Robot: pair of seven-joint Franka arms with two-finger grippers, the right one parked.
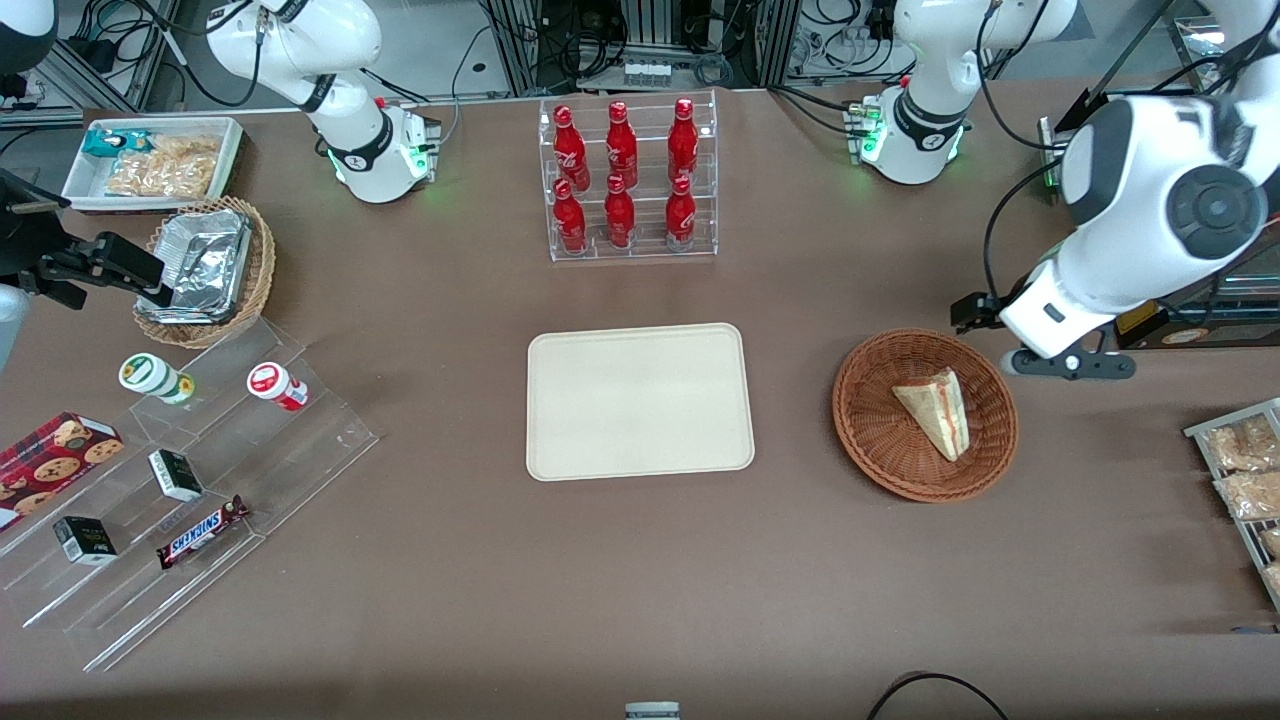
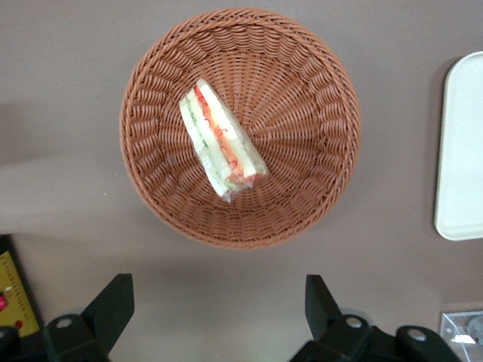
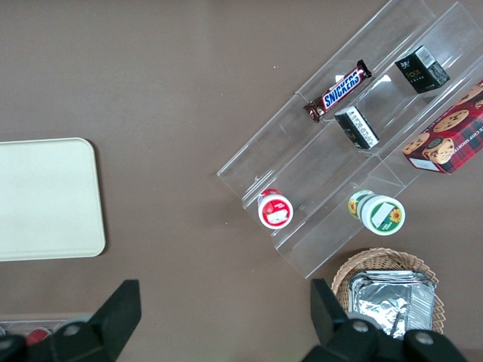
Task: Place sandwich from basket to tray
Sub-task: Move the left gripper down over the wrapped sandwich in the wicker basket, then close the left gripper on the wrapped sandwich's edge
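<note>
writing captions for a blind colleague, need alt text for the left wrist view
A wrapped sandwich lies in a round brown wicker basket on a brown table. The open gripper hovers above, and the cream tray sits beside the basket.

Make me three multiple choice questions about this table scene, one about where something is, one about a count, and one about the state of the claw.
1. Where is the sandwich?
A. on the tray
B. in the basket
C. on the bare table

2. How many red bottles stand in the clear rack?
A. four
B. six
C. eight

3. What is the claw doing?
A. open, above the table beside the basket
B. shut on the sandwich
C. resting on the tray

Answers: 1 B, the wedge lies inside the basket, and the tray is bare. 2 B, the red bottles make two rows of three. 3 A, the claw shows spread fingers holding nothing.
</note>
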